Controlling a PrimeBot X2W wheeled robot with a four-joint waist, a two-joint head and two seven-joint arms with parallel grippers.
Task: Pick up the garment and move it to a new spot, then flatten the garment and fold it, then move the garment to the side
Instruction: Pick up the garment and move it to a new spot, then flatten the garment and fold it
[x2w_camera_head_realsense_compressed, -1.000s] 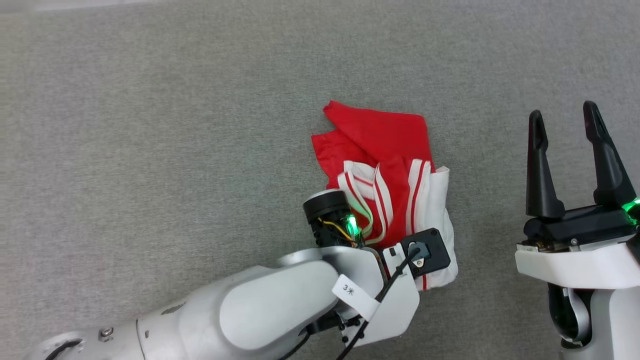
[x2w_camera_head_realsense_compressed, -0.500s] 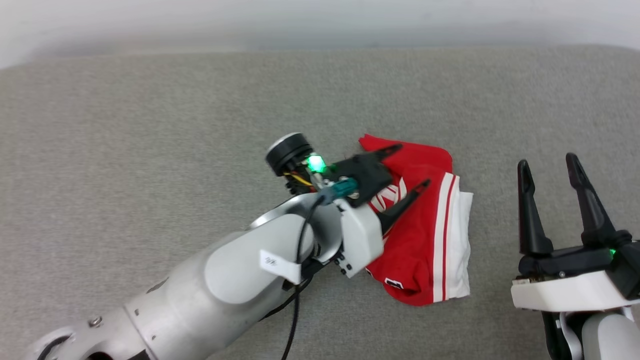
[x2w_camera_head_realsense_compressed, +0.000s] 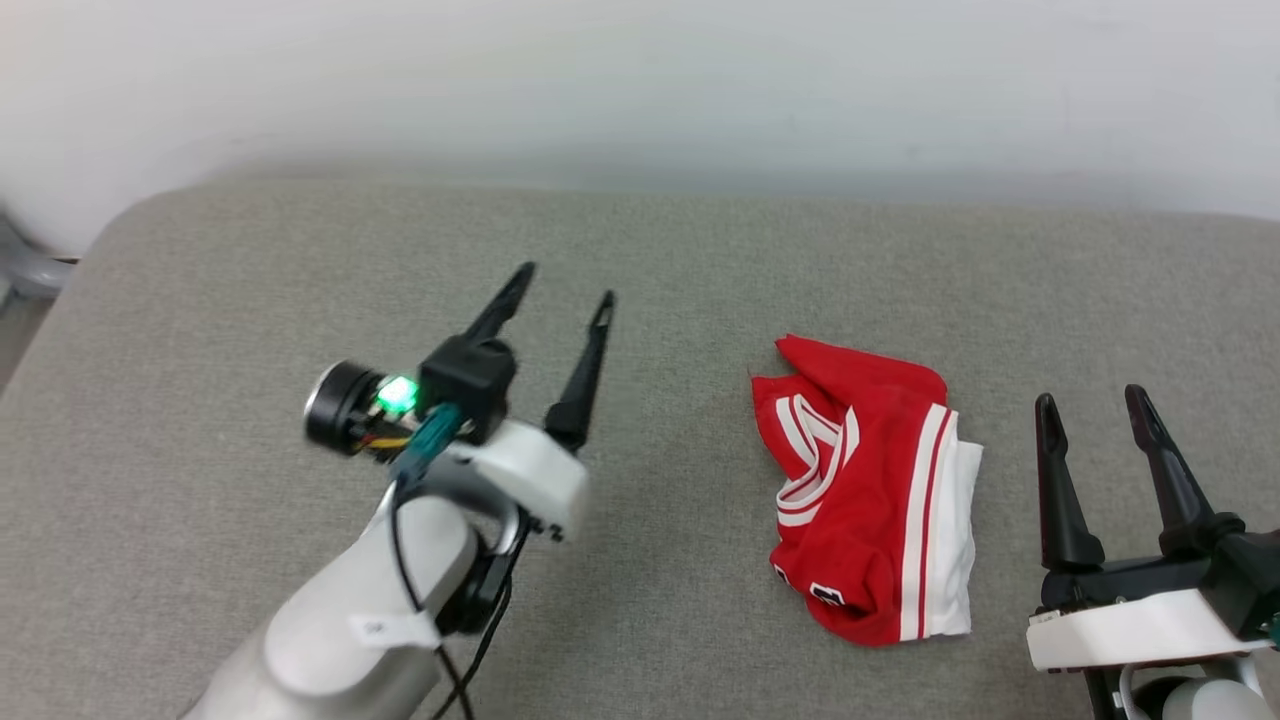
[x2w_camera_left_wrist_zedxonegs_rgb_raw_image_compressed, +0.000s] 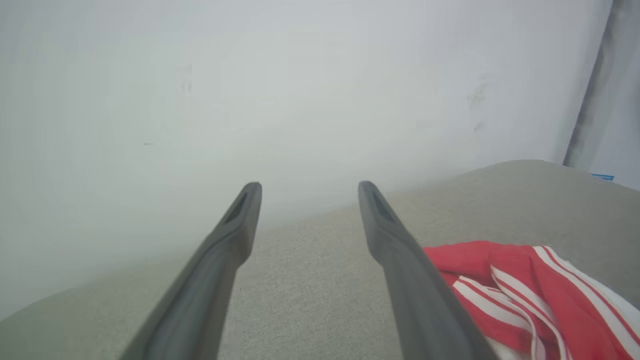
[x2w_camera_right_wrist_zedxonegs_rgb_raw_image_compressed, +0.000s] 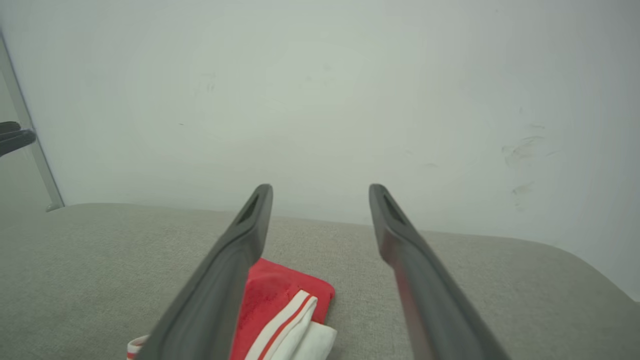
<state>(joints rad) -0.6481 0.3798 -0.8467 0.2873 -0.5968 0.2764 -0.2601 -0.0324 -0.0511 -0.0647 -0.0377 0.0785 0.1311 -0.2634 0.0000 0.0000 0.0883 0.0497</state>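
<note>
The garment, red with white stripes and a white sleeve end, lies folded in a small bundle on the grey cushion, right of centre. It also shows at the lower right of the left wrist view as the garment and low in the right wrist view as the garment. My left gripper is raised well to the left of it, open and empty. To the bundle's right, my right gripper stands open and empty too. Both wrist views show the left gripper and right gripper with fingers spread.
A pale wall rises right behind the cushion's far edge. The cushion's rounded left corner drops off to the floor. A grey upright post stands at the left in the right wrist view.
My left gripper opened, let go of the garment and drew back up and to the left. The head camera tilted up, bringing the wall into view. The right gripper stayed open.
</note>
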